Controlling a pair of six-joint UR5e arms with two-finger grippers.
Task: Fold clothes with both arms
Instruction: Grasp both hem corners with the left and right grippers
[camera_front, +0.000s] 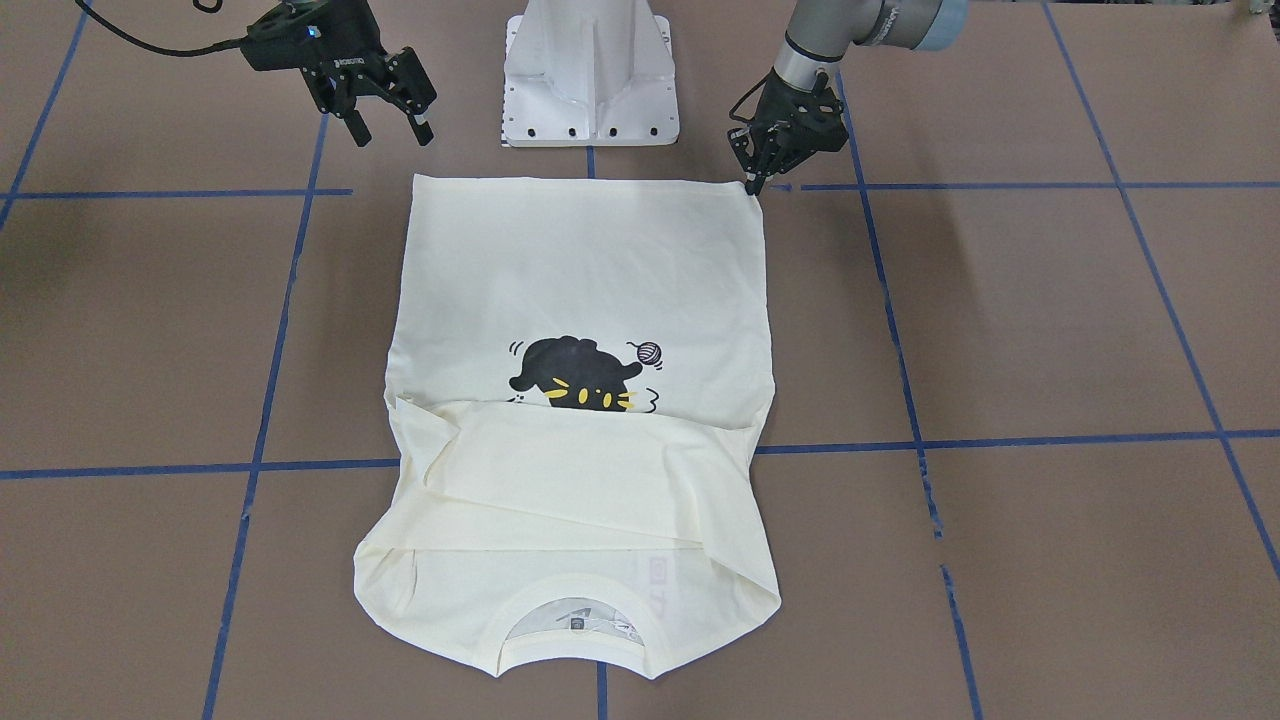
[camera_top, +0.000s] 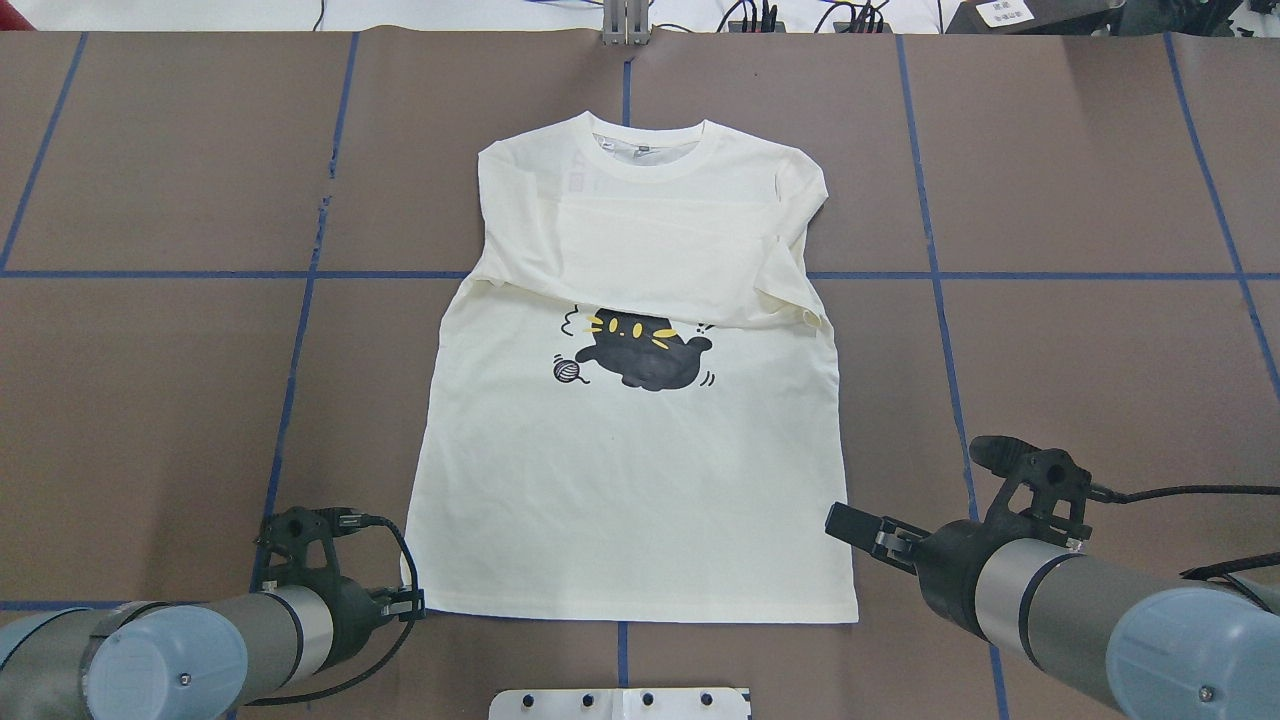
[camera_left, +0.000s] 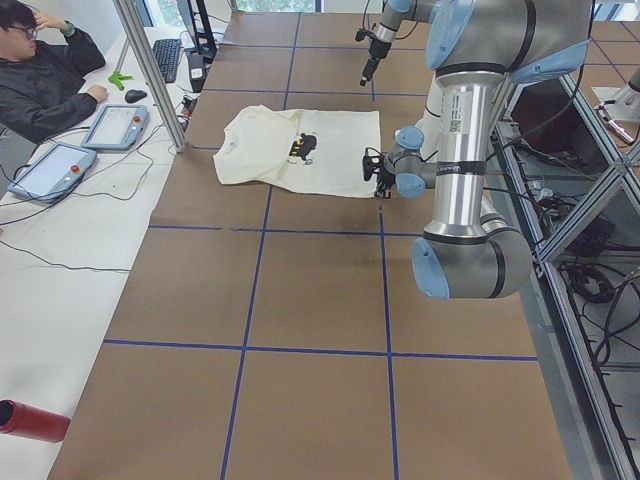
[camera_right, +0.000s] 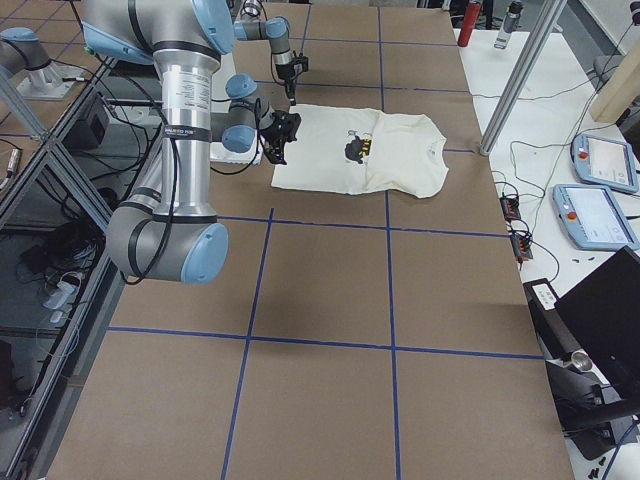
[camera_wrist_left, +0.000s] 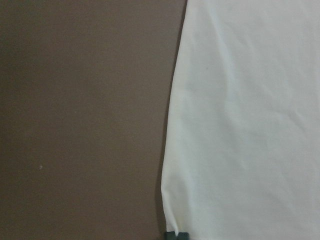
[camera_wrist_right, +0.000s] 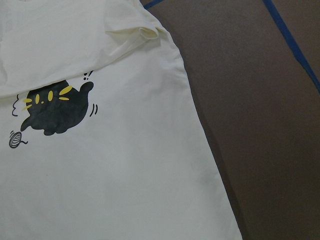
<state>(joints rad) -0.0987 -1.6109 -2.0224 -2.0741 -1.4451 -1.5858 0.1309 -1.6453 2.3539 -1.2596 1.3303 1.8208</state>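
Note:
The cream shirt (camera_top: 640, 470) lies flat on the brown table, collar (camera_top: 650, 155) away from the robot. Both sleeves are folded across the chest and cover the top of the black cat print (camera_front: 580, 378). My left gripper (camera_front: 755, 180) is down at the hem corner on its side, fingers closed together on the cloth edge; the left wrist view shows the fingertips (camera_wrist_left: 175, 235) at that corner. My right gripper (camera_front: 390, 128) hangs open above the table, just off the hem's other corner, holding nothing. The right wrist view looks down on the print (camera_wrist_right: 55, 110) and the shirt's side edge.
The white pedestal base (camera_front: 590, 75) stands just behind the hem. Blue tape lines (camera_front: 270, 380) grid the table. A person (camera_left: 45, 70) sits at a side desk with tablets (camera_left: 115, 125), and a red bottle (camera_left: 30, 420) stands there.

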